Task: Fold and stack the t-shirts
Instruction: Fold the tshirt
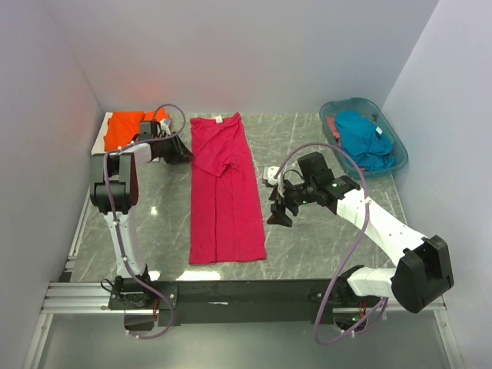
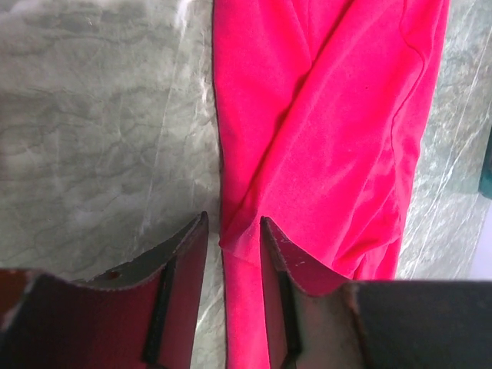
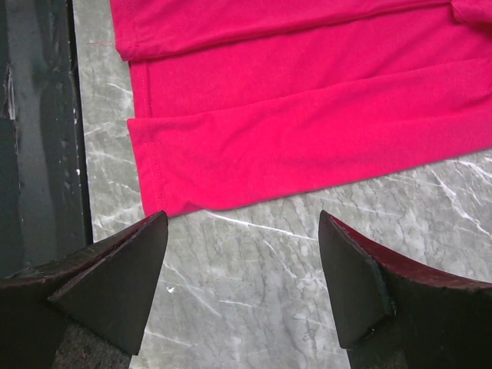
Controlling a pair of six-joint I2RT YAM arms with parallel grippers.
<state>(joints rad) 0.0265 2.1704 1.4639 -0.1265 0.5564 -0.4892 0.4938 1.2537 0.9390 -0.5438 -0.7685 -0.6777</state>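
T-shirts, seen from above: the red t-shirt (image 1: 223,188) lies mid-desk (image 1: 323,238), folded long and thin, ready for another fold. The orange t-shirt (image 1: 127,129) waits far left. The blue t-shirt (image 1: 361,137) sits in the basket (image 1: 400,157).

Left wrist: the left gripper (image 2: 233,223) is half closed around the red t-shirt's edge. I cannot tell if it pinches.

Right wrist: the right gripper (image 3: 243,219) is wide open and holds nothing, just beside the hem.

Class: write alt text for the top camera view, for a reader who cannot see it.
A magenta-red t-shirt lies folded into a long strip on a grey marble table, the left pincer at its left edge and the right pincer open beside its right edge. An orange t-shirt lies far left; a teal basket holds a blue t-shirt far right.
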